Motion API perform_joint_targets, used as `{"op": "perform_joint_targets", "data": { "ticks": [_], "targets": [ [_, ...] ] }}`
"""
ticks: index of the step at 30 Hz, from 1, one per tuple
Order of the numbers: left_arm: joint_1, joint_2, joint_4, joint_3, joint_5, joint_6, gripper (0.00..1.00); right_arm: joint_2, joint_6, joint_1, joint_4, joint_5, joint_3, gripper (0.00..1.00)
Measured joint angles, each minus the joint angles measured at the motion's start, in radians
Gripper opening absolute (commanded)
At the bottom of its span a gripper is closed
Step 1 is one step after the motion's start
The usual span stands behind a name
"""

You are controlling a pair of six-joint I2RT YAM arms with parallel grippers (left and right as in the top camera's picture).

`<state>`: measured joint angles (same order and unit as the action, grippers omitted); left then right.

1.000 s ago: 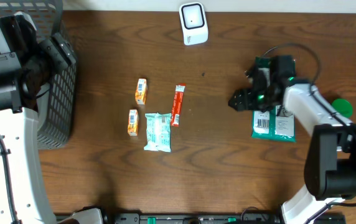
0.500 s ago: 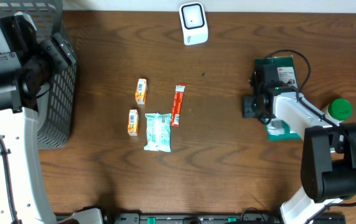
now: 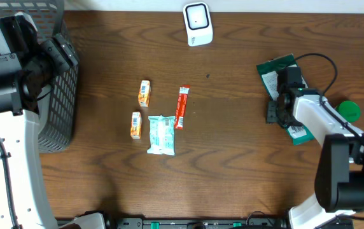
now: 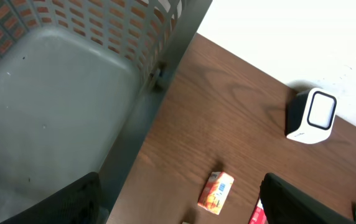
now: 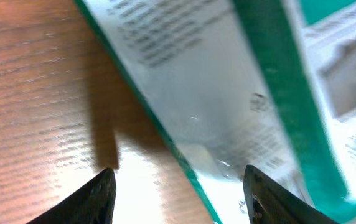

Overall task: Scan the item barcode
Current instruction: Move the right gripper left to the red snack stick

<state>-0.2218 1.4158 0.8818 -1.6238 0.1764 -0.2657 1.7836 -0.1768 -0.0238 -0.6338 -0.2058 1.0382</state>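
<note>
A long green and white packet [image 3: 270,75] lies tilted at the right of the table. My right gripper [image 3: 277,107] is over its middle. In the right wrist view the packet [image 5: 228,74] is blurred and its green edge runs between the fingers of the right gripper [image 5: 178,193]. The jaws stand apart, the left finger over bare wood, the right over the packet. The white scanner [image 3: 198,24] stands at the back centre and also shows as the scanner [image 4: 312,116] in the left wrist view. My left gripper [image 4: 178,205] is open and empty beside the basket.
A grey mesh basket [image 3: 61,95] stands at the left edge. Mid-table lie two small orange boxes [image 3: 144,93] [image 3: 136,124], a red stick pack [image 3: 182,107] and a pale green pouch [image 3: 161,135]. A round green object [image 3: 349,109] sits by the right arm.
The right gripper has shifted right and swung, and the green packet under it has turned from straight to tilted. The left arm has not moved.
</note>
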Motion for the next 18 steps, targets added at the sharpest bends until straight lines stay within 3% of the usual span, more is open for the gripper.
{"op": "perform_joint_targets", "data": {
  "ticks": [3,10,12,16,18],
  "targets": [
    [0.0,0.0,0.0,0.0,0.0,0.0,0.82,-0.034,0.0,0.005,-0.004,-0.005,0.0,0.6],
    [0.0,0.0,0.0,0.0,0.0,0.0,0.82,-0.057,-0.002,-0.014,0.037,0.2,0.0,0.65],
    [0.0,0.0,0.0,0.0,0.0,0.0,0.82,-0.057,-0.002,-0.035,0.057,0.257,0.0,0.71],
    [0.0,0.0,0.0,0.0,0.0,0.0,0.82,-0.057,-0.005,-0.106,0.11,0.39,-0.001,0.98],
    [0.0,0.0,0.0,0.0,0.0,0.0,0.82,-0.057,-0.006,-0.142,0.149,0.457,-0.001,0.99]
  ]
}}
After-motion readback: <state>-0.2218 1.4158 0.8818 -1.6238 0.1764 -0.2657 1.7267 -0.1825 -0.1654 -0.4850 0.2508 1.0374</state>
